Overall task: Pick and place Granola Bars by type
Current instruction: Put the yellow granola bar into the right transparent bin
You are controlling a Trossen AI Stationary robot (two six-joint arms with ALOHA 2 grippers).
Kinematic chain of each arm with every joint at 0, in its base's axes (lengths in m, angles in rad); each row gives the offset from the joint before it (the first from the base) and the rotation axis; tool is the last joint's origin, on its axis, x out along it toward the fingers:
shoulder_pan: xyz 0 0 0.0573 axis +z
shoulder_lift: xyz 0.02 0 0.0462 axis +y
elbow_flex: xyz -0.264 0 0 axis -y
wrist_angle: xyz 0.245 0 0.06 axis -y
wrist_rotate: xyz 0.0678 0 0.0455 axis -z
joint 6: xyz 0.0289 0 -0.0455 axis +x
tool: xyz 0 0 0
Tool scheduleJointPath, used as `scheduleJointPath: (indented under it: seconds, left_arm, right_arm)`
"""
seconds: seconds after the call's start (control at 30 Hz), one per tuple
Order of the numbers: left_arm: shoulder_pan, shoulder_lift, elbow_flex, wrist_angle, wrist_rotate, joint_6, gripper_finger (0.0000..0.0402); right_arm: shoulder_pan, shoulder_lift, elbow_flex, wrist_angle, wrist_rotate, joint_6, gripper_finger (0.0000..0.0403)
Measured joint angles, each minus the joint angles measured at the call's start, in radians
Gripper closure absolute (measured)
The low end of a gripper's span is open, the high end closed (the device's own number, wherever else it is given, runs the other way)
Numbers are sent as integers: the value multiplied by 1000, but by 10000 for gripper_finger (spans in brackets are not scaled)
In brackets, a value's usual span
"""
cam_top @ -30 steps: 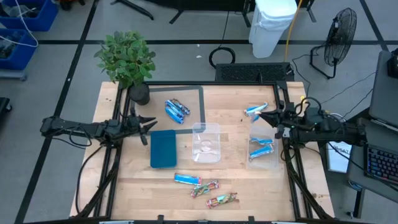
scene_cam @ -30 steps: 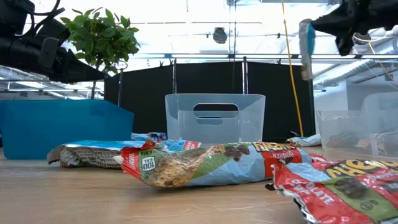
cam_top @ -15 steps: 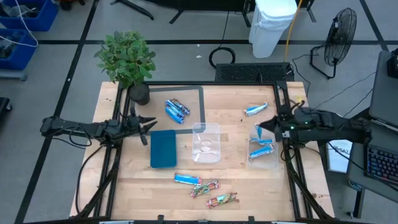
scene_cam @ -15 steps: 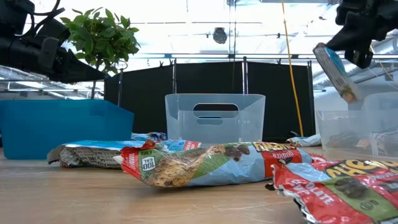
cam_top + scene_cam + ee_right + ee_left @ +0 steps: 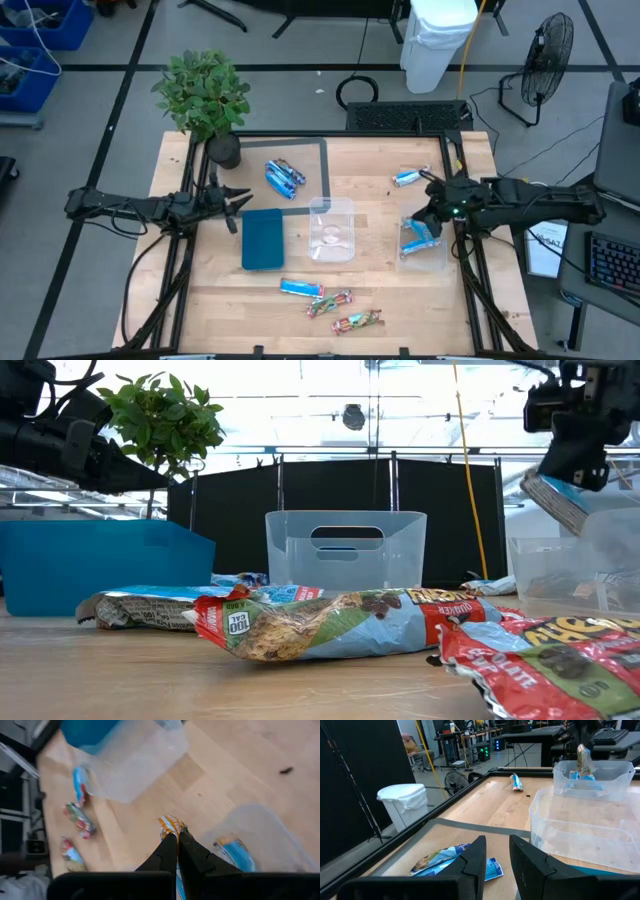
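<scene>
My right gripper (image 5: 431, 216) is shut on a light blue-and-white granola bar (image 5: 553, 501) above the right clear tub (image 5: 424, 262), which holds two more light blue bars (image 5: 418, 245). One light blue bar (image 5: 409, 178) lies on the table beyond the tub. Dark blue bars (image 5: 285, 178) lie on the grey mat. A light blue bar (image 5: 300, 289) and two multicoloured bars (image 5: 343, 311) lie near the front edge. My left gripper (image 5: 236, 205) waits at the left, open, with nothing between its fingers (image 5: 474, 861). My right gripper pinches the bar between its two fingers, which slant down from the table's right side. A crimped wrapper end (image 5: 171, 824) pokes out past the fingertips. The bar is lifted clear and hangs slanted over the right tub (image 5: 600, 570).
A teal tray (image 5: 263, 239) and a second clear tub (image 5: 331, 231) stand mid-table. A potted plant (image 5: 205, 98) stands at the far left corner. Bare wood lies between the tubs and the front bars.
My right gripper has moved toward the near edge and down, tipping its fingers downward and rolling, with the bar still in its hold. The bar has swung from hanging upright to slanting and now stands over the right tub.
</scene>
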Motion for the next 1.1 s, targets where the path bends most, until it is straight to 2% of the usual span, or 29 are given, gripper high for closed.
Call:
scheduleJointPath:
  seconds: [0.23, 1.1]
  left_arm:
    - [0, 0, 0, 0, 0, 0, 309]
    - [0, 0, 0, 0, 0, 0, 309]
  right_arm:
    - [0, 51, 0, -72, 23, 4, 403]
    - [0, 164, 0, -104, 46, 2, 403]
